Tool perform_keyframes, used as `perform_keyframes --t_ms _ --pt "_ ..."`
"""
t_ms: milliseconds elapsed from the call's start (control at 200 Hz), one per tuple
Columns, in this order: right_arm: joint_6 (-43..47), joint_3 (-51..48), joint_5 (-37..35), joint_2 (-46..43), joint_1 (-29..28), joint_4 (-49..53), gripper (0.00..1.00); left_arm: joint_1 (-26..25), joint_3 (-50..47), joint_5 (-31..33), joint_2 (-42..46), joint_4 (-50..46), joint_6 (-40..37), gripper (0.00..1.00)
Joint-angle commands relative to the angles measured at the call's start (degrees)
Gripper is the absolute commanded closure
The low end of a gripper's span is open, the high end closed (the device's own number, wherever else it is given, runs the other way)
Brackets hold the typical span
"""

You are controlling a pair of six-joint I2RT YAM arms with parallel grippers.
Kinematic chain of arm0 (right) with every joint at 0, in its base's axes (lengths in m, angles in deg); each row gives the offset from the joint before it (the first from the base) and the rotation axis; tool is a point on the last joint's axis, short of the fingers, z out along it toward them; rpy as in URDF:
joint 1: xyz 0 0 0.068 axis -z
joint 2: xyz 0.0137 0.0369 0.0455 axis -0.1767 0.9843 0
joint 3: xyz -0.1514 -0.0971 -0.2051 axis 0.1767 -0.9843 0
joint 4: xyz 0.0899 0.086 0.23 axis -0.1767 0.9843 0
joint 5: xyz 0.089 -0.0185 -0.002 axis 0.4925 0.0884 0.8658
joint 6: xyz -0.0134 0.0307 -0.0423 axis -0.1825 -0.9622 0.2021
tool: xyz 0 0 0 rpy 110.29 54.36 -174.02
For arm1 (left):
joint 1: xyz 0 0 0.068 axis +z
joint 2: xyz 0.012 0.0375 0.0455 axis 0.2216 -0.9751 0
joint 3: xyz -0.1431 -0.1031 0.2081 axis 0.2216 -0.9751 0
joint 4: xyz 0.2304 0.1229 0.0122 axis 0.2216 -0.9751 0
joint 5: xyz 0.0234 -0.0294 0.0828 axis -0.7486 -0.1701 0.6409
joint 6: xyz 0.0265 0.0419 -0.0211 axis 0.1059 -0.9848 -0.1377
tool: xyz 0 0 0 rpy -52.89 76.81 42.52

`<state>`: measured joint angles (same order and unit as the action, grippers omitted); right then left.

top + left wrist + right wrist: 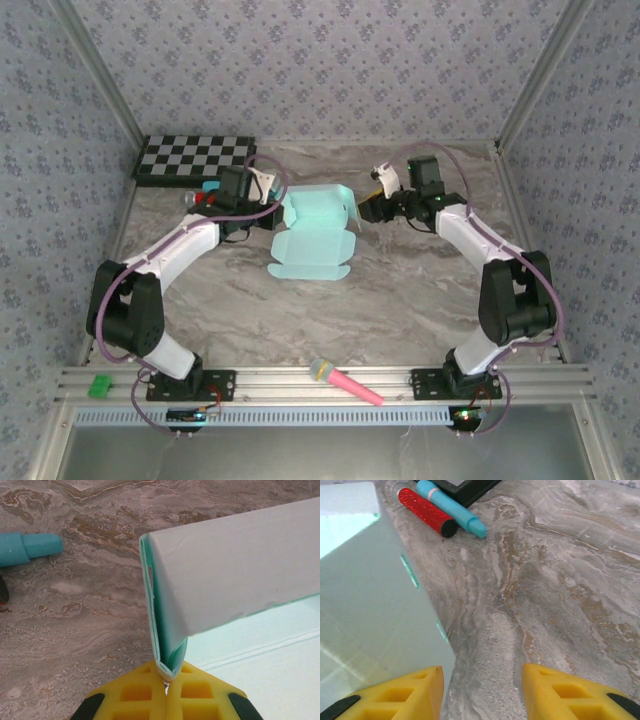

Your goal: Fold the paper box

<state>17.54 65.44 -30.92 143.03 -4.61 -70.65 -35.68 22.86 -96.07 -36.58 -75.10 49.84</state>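
Currently the left tool [166, 680] is clamped on a folded flap at the left of the box [312, 240], mid-counter toward the far edge. The right tool [482, 692] gapes beside its right wall, holding nothing. A hard push there could buckle the card.

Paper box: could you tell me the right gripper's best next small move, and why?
Probably slide the right gripper onto the paper box: its open jaws are just beside the edge, while the left gripper pinches the opposite flap.
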Motion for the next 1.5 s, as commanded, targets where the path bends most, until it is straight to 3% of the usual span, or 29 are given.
perform_keyframes --t_ms 0,425,835,1259,1494 --pt "1.7 3.9 3.7 1.8 -1.2 1.7 0.53 0.2 2.5 -2.6 -0.5 0.1 0.8 1.0" --pt "3.1 8.0 7.2 4.7 -4.0 5.0 0.53 0.2 2.8 -2.6 -1.0 0.0 1.2 1.0" --pt "3.1 5.0 -6.9 1.0 -3.6 4.7 0.55 0.2 3.1 0.2 -1.2 -1.0 1.4 1.0" --pt "4.7 4.2 -8.5 -0.7 -2.4 7.8 0.55 0.2 3.5 0.2 -1.1 -1.7 1.1 1.0" --pt "6.4 4.0 -5.0 -2.1 -2.1 9.7 0.55 0.2 3.5 0.3 -1.2 -1.7 1.2 1.0"
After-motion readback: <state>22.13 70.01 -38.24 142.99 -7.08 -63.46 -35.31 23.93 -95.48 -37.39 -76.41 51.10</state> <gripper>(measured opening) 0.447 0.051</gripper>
